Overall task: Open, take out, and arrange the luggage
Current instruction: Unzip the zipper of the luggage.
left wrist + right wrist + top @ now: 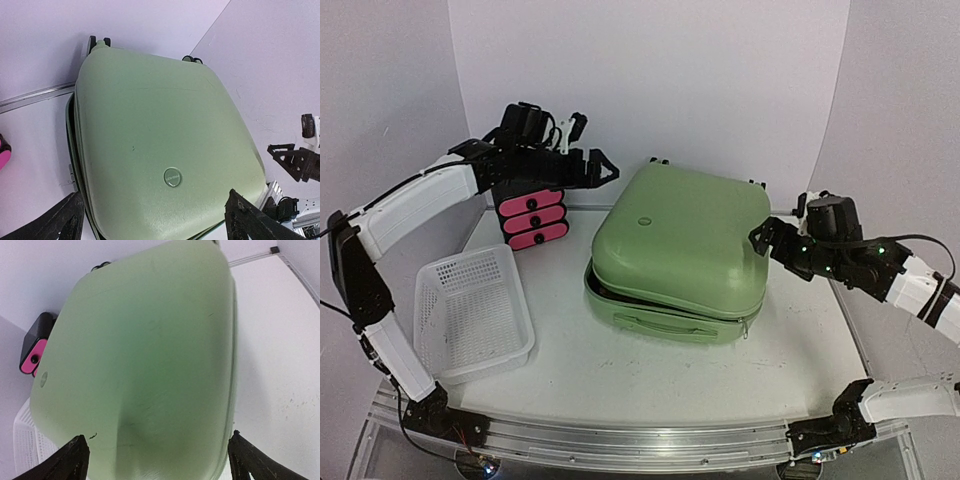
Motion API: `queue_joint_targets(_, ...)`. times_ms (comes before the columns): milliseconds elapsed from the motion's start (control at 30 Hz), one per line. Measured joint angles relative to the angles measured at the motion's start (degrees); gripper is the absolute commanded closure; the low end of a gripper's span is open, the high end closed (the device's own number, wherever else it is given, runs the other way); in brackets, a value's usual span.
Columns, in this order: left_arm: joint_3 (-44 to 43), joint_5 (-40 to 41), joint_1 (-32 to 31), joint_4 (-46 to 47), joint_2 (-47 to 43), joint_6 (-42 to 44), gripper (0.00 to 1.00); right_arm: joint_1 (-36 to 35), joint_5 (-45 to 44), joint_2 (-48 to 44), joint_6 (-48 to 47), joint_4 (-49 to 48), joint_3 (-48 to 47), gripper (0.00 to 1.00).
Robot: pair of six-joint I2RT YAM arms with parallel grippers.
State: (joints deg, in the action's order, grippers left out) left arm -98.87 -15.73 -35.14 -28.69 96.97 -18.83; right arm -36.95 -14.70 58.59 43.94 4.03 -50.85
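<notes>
Basket sits lower left on the table. Luggage lies flat at centre frame, front seam gaping slightly. Right gripper hangs just beside its right edge, fingers spread, holding nothing. Left gripper is upper left, above the drawer box, fingers likewise apart, empty.

White table, surface scuffed, faint dark marks toward near edge. Light-green luggage lying flat at centre, reaching toward far edge; wheels at far side, lid slightly ajar along near side. White perforated basket by left edge, apart from luggage. Black drawer box, pink fronts, at far-left corner.
</notes>
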Motion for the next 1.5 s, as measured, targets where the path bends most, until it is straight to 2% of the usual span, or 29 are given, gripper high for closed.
queue_joint_targets(133,6.91,0.44,0.22,1.25,-5.66,-1.79,0.02,5.57,2.97,-0.09,-1.14,0.20,0.00,0.10)
queue_joint_targets(233,13.42,0.26,0.24,1.09,-8.13,-3.21,0.02,8.98,6.27,-0.09,-2.08,0.07,0.00,0.20)
queue_joint_targets(400,23.65,0.28,0.24,0.83,-12.48,-5.75,0.02,15.30,7.15,-0.02,-2.58,-0.94,0.48,0.50)
queue_joint_targets(500,27.50,0.31,0.24,0.57,-15.69,-7.10,0.02,17.57,5.79,0.07,-2.43,-1.33,2.10,0.59)
queue_joint_targets(600,29.79,0.42,0.24,0.66,-18.95,-8.04,0.02,18.18,5.11,1.51,-2.10,-1.36,3.61,0.72)
queue_joint_targets(633,30.08,0.44,0.24,0.66,-19.61,-8.13,0.02,18.18,5.22,2.32,-1.86,-1.46,4.07,0.79)
queue_joint_targets(700,30.47,0.46,0.24,0.68,-20.74,-8.24,0.02,18.18,5.42,3.54,-1.53,-1.97,5.31,0.98)
queue_joint_targets(733,30.56,0.48,0.24,0.74,-21.07,-8.24,0.02,18.16,5.55,4.00,-1.20,-2.23,6.38,1.00)
queue_joint_targets(933,32.11,0.46,0.20,0.76,-21.51,-9.46,0.02,18.18,8.94,4.50,-0.13,-4.11,13.46,1.00)
queue_joint_targets(1133,36.39,0.39,0.22,2.29,-22.10,-13.14,0.02,17.29,20.59,5.01,1.42,-14.56,20.00,1.00)
queue_joint_targets(1267,39.93,1.03,0.33,2.78,-22.69,-15.87,0.04,13.09,20.48,5.22,3.39,-18.75,21.86,1.00)
queue_joint_targets(1433,44.09,1.44,0.37,4.02,-25.07,-18.78,0.05,4.15,20.76,8.09,4.81,-23.02,21.81,1.00)
queue_joint_targets(1500,45.94,1.11,0.37,5.16,-26.34,-19.96,0.06,1.42,22.25,8.98,5.22,-24.81,21.81,0.95)
